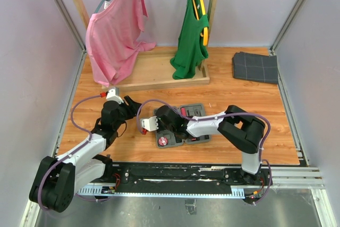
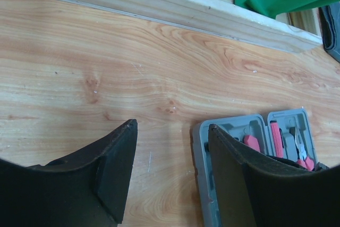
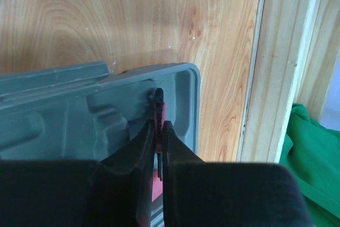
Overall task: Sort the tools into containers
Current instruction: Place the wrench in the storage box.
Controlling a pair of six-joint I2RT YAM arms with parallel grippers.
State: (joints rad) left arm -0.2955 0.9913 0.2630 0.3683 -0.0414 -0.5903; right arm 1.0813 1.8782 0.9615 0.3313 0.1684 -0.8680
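The grey tool case (image 1: 197,109) lies open on the wooden table, in front of both arms. Pink-handled tools (image 2: 276,137) and pliers (image 2: 302,151) rest in its recesses, and a small round red piece (image 1: 163,141) sits at its near left corner. My right gripper (image 3: 160,125) is shut on a thin red and black tool (image 3: 158,102), edge-on over a moulded recess near a corner of the case (image 3: 188,86). The right gripper (image 1: 161,116) reaches in from the right over the case's left half. My left gripper (image 2: 171,126) stands open and holds nothing, just left of the case (image 2: 201,155), above bare wood. It (image 1: 132,104) hovers beside the case.
A wooden clothes rack (image 1: 159,73) stands at the back with a pink shirt (image 1: 114,35) and a green shirt (image 1: 192,41) hanging on it. Its base board (image 2: 175,9) runs just beyond the case. A dark grey folded cloth (image 1: 255,66) lies at the back right.
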